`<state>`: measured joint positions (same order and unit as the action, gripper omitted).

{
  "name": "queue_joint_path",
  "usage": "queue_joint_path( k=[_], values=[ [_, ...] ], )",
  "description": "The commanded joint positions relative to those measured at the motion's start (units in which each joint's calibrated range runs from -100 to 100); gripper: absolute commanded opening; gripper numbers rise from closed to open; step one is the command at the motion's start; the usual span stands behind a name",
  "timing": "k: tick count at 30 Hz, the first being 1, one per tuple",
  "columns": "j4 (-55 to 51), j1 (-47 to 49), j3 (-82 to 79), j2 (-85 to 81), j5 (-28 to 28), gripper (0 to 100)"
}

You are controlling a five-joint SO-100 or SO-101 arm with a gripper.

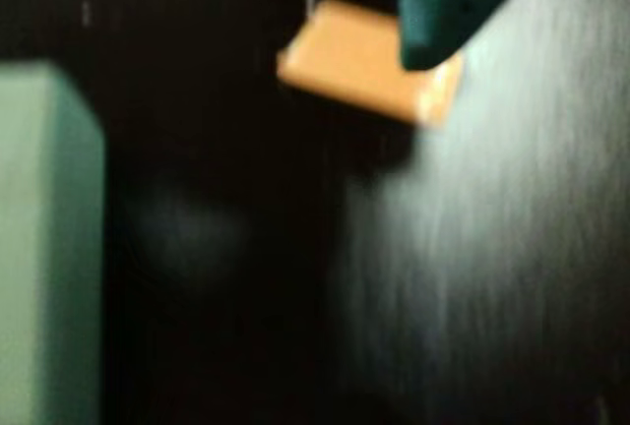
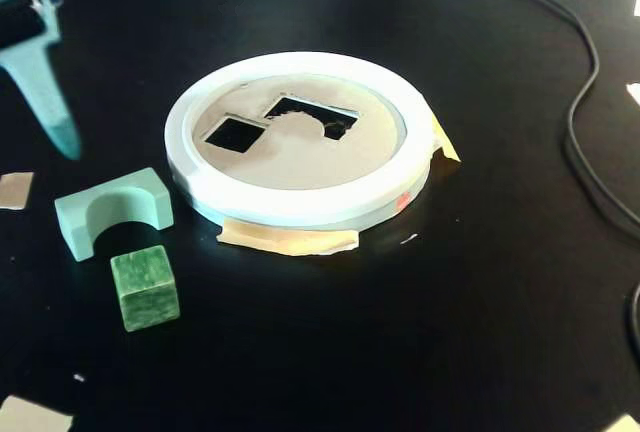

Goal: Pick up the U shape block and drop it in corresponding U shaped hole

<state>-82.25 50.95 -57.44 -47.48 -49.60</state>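
The gripper [image 2: 62, 142] hovers at the fixed view's upper left, above the untouched U shape block [image 2: 113, 210]; its jaws are parted. Descending comes next, I'd judge.

fixed view: disc [image 2: 300, 167] at tabletop [image 2: 480, 332] centre, u shaped hole [image 2: 310, 115] right of square cutout [image 2: 234, 133]. u shape block [image 2: 113, 212] left of disc; cube [image 2: 145, 287] just in front of block. end effector [image 2: 62, 137] above, behind block.
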Motion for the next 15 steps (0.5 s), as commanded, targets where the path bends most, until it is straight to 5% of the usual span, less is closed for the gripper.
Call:
queue_joint_path(
  k=[1, 15],
  values=[
    [10.0, 0.0, -0.2, 4.4, 2.1, 96],
    [12.2, -5.6, 0.9, 19.2, 2.3, 96]
  ],
)
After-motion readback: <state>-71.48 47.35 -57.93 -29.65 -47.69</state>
